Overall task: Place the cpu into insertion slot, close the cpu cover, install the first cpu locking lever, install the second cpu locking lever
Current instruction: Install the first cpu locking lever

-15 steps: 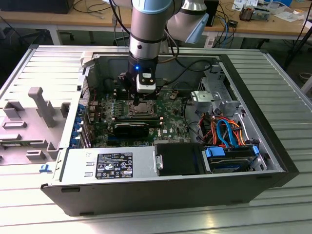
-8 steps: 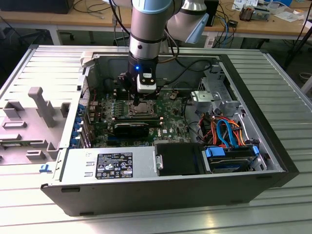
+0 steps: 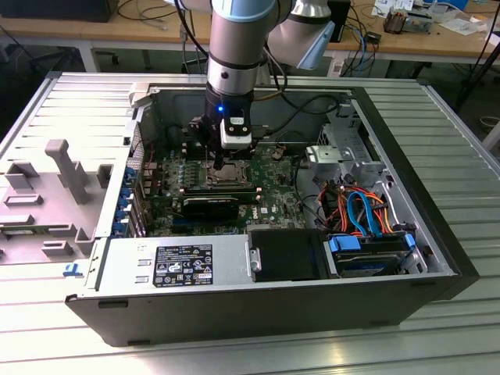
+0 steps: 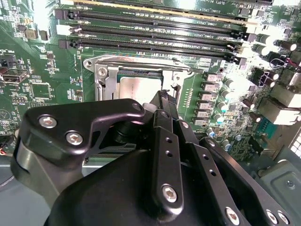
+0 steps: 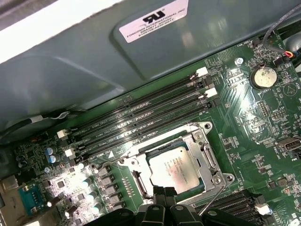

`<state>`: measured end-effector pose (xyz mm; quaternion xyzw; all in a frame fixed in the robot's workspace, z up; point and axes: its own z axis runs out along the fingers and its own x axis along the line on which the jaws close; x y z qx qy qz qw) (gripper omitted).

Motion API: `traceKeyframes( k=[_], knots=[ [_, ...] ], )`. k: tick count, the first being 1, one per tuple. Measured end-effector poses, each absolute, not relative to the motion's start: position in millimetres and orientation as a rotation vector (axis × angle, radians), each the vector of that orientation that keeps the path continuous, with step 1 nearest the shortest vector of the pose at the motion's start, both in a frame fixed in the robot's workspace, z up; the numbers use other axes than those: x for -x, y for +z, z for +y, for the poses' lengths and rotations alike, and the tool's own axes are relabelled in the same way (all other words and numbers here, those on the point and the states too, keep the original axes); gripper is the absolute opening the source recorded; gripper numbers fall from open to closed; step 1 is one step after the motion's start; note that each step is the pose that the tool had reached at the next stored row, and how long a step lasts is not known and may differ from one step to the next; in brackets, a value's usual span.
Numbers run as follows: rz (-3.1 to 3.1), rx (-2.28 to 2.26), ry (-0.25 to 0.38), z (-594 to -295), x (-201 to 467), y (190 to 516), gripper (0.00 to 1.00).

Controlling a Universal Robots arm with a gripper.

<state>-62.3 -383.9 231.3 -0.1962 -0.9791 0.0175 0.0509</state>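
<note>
Silver cpu (image 5: pixel 179 168) in insertion slot (image 5: pixel 142 182), green board (image 5: pixel 254 123)

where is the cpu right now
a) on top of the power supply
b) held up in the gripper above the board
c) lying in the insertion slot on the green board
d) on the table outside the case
c: in the first wrist view the cpu lies flat in the insertion slot on the green circuit board, its silver top framed by the cpu cover.
</note>
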Motion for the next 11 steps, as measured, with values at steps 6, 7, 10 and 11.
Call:
traceKeyframes(
  k=[6, 7, 10, 11],
  knots=[
    [-2.984, 0.576, 0.054, -383.9, 62.3, 231.3, 0.11],
    [-2.986, 0.571, 0.055, -383.9, 62.3, 231.3, 0.11],
    [-2.988, 0.561, 0.055, -383.8, 62.3, 231.2, 0.11],
    [-2.988, 0.558, 0.055, -383.9, 62.3, 231.3, 0.11]
  ],
)
